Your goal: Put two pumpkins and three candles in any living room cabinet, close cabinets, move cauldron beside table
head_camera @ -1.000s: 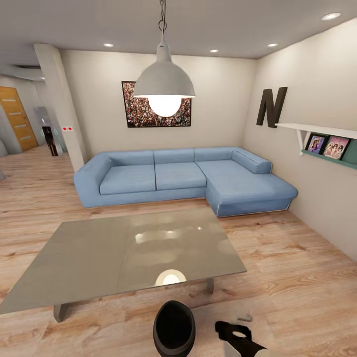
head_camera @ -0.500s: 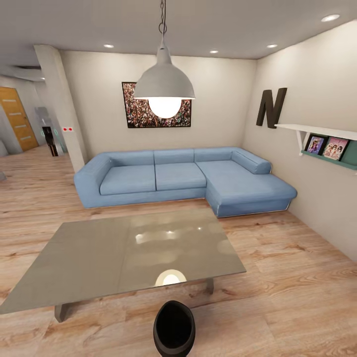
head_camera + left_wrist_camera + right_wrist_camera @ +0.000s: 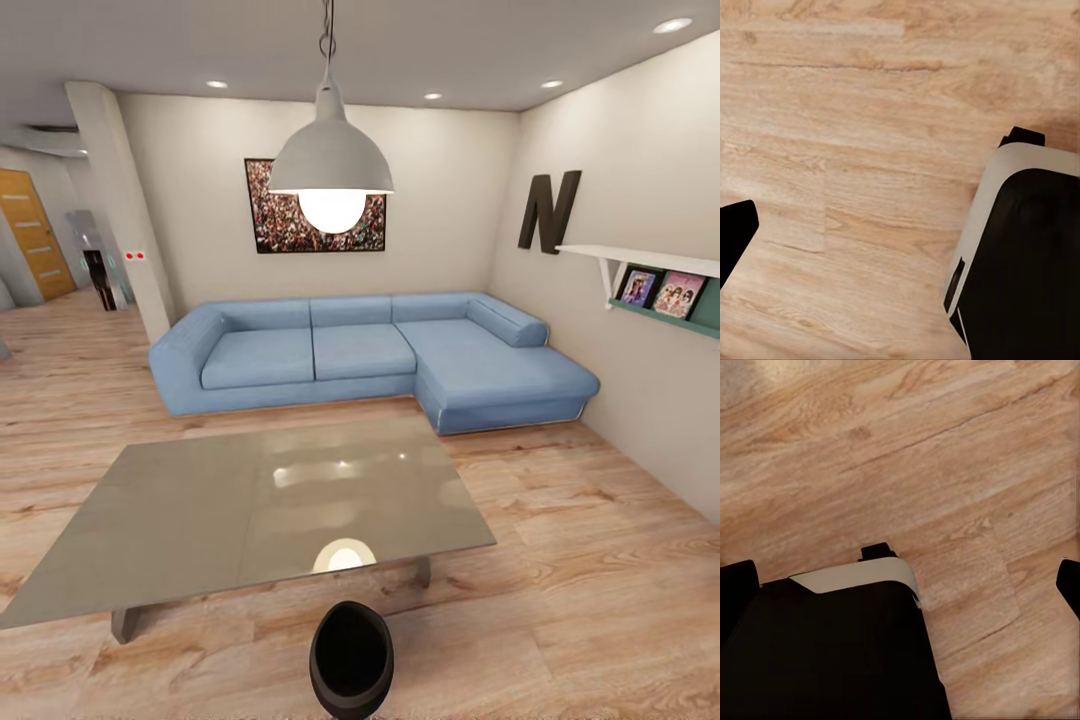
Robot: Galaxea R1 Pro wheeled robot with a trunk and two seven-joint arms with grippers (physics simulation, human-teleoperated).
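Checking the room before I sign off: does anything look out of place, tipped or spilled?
Nothing stands out. The matte black cauldron sits upright on the wood plank floor, beside the near edge of the glossy grey table, whose top is bare.

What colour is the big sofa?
The sofa is light blue, seen best in the head view, behind the grey table.

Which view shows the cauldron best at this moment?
The head view: the cauldron stands on the floor just in front of the table, mouth visible. Both wrist views look down at floor planks and part of the robot's body, giving nothing of it.
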